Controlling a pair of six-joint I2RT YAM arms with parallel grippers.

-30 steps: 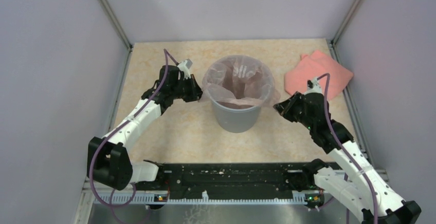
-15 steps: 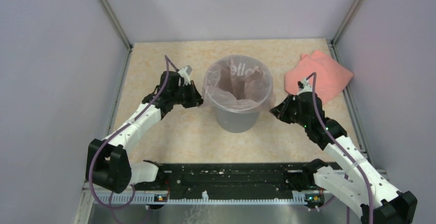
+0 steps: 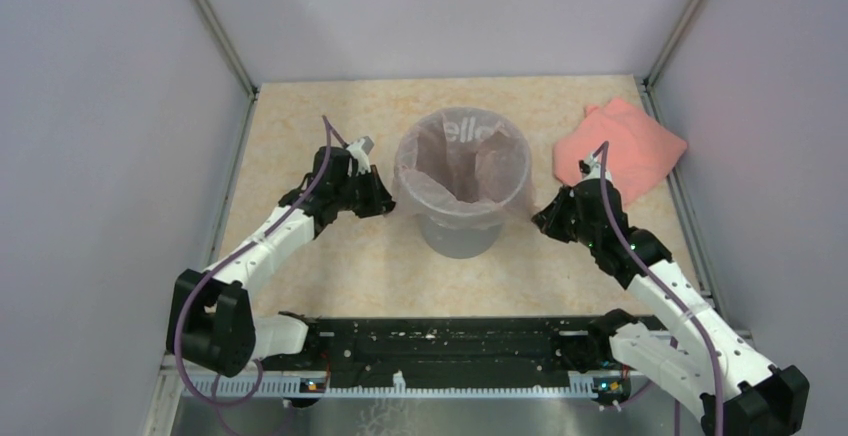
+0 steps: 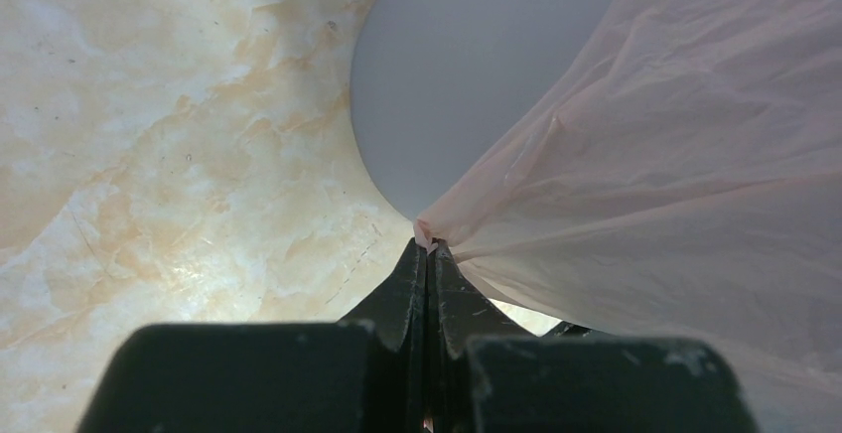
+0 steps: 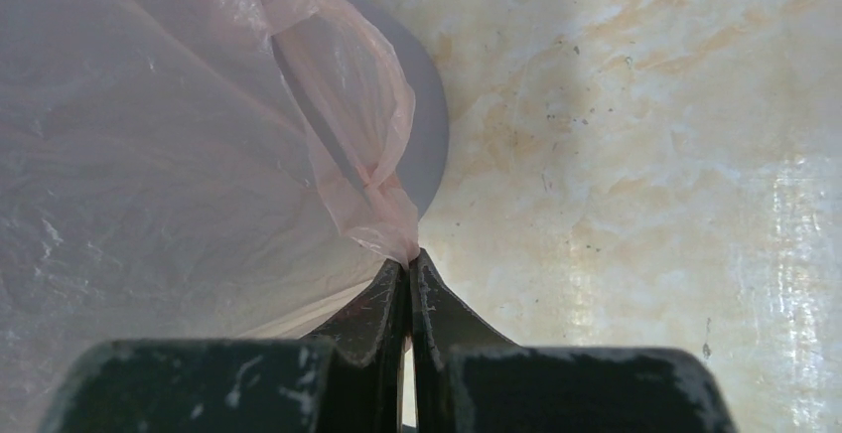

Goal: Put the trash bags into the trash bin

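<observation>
On marbled table (image 3: 340,256), lilac walls (image 3: 100,106): left hand (image 4: 429,259), right hand (image 5: 408,264) pinching bag (image 3: 425,178) over bin (image 3: 462,240).

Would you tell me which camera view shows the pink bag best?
The top view: the whole bag shows, opened over the bin, lettering visible. Each wrist view shows only one stretched side, pinched in the left tool or the right tool.

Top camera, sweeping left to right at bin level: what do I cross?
The left gripper, jaws shut → trash bag draped over the trash bin → right gripper, jaws shut → salmon-pink folded bundle.
</observation>
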